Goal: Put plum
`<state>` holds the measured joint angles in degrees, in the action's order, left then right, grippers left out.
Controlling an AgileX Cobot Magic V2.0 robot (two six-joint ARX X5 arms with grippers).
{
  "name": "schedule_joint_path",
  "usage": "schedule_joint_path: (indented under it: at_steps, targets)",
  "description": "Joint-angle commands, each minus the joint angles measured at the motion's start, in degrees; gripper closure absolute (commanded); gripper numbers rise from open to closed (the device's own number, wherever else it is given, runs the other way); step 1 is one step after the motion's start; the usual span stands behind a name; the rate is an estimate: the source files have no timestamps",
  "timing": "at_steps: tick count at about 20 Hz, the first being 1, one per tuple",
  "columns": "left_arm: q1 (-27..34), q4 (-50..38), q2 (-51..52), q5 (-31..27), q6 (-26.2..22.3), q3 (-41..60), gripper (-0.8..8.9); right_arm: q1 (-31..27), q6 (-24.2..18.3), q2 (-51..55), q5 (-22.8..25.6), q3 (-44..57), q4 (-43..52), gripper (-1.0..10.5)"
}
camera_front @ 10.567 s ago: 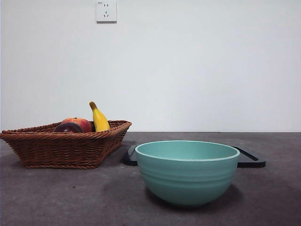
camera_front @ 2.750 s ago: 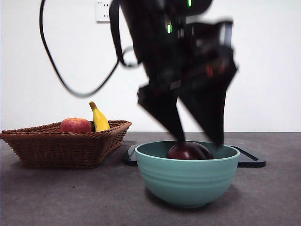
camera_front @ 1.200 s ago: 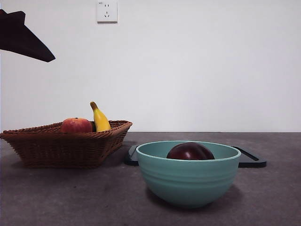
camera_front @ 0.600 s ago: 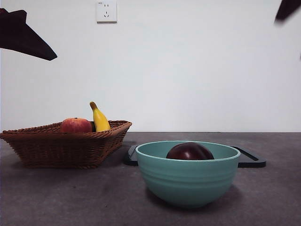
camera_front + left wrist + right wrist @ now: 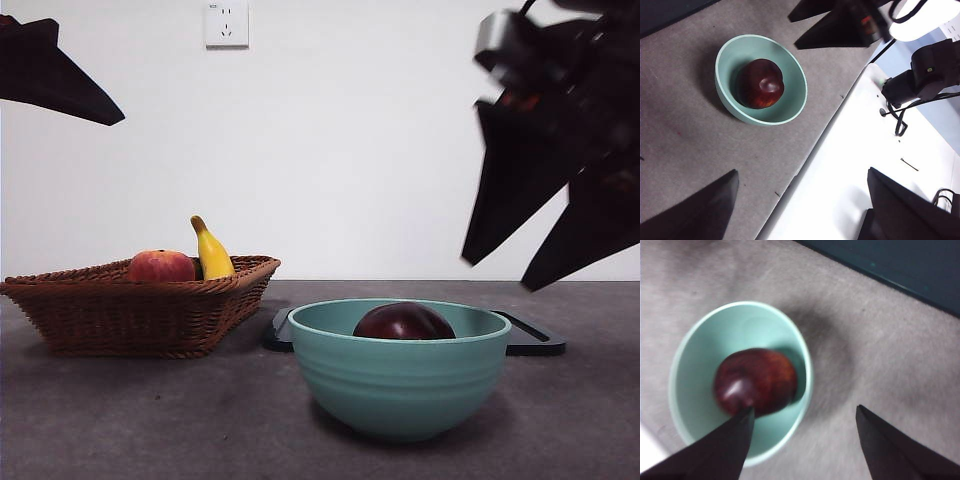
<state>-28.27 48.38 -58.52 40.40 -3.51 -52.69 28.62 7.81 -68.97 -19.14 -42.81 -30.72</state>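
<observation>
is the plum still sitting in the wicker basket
No, the plum lies inside the teal bowl, while the wicker basket holds only a red apple and a banana.

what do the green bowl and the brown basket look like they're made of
The bowl: probably glazed ceramic, with a smooth, softly shiny teal surface and faint ridges around its side. The basket: woven wicker or rattan, with brown strands and a braided rim visible.

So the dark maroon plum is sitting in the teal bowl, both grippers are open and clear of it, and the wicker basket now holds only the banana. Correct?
Not quite. The brown wicker basket holds a red-orange round fruit beside the yellow banana, as the front view shows. The rest stands: the dark maroon plum lies in the teal bowl, and the left gripper and right gripper are open, clear of it.
</observation>
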Motion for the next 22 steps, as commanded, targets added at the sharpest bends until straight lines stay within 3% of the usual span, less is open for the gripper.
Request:
schedule_joint_path:
  at_steps: [1,13,22]
  targets:
    - [-0.31,-0.39,-0.22,0.24,-0.13,-0.46,4.09,1.88,0.92,-3.32,2.36,-0.33,2.49,6.6]
    - [-0.31,-0.42,-0.22,0.24,-0.13,-0.46,4.09,5.01,2.25,-11.87,4.35,-0.33,8.72,9.3]
    - [-0.31,-0.70,-0.22,0.24,-0.33,-0.46,4.09,4.87,3.50,-10.62,3.85,-6.69,4.96,9.4]
